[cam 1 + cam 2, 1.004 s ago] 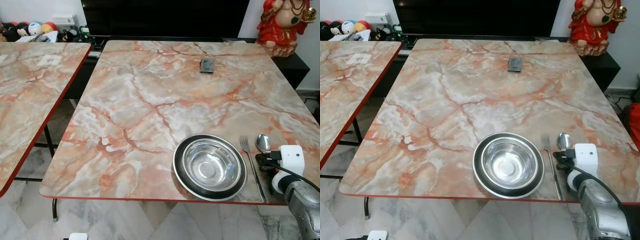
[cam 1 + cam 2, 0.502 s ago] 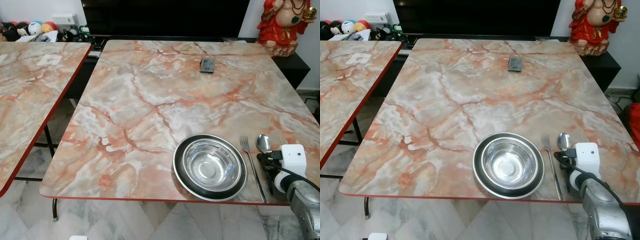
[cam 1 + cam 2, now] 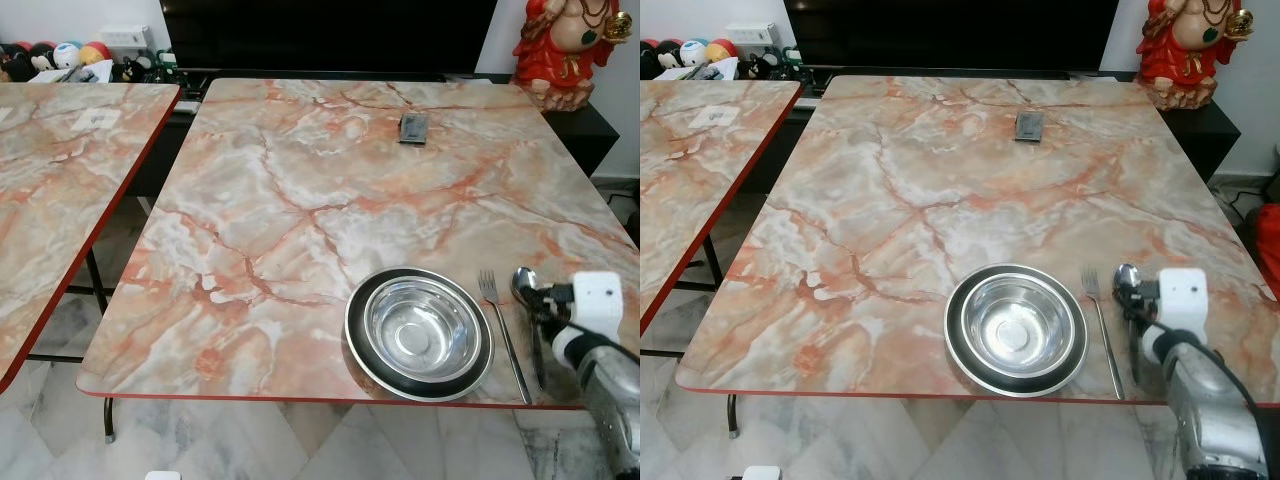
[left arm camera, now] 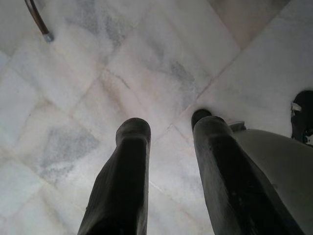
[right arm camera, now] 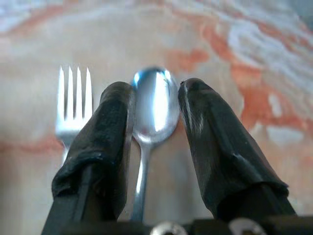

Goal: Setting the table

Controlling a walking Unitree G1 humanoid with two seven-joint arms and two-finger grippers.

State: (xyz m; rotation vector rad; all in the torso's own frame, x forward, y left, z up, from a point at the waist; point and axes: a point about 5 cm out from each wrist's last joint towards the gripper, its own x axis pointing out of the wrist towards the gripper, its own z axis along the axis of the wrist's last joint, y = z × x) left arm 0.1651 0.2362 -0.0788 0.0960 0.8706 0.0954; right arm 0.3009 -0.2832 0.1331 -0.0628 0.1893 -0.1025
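One place is laid near the front edge of the marble table (image 3: 300,200). Taking the steel bowl (image 3: 418,331) as the mark, it sits in a dark plate (image 3: 360,345); just right of it lies the fork (image 3: 497,320), then the spoon (image 5: 154,105). The right gripper (image 5: 155,142) hovers over the spoon, fingers apart on either side of the handle, gripping nothing. The left gripper (image 4: 171,171) hangs parted over the floor. Judging by this, the setting looks nearly done.

A steel bowl (image 3: 1016,326) is sitting on the marbled surface (image 3: 940,190), with a fork (image 3: 1101,325) and spoon (image 3: 1127,282) lying just beside it.
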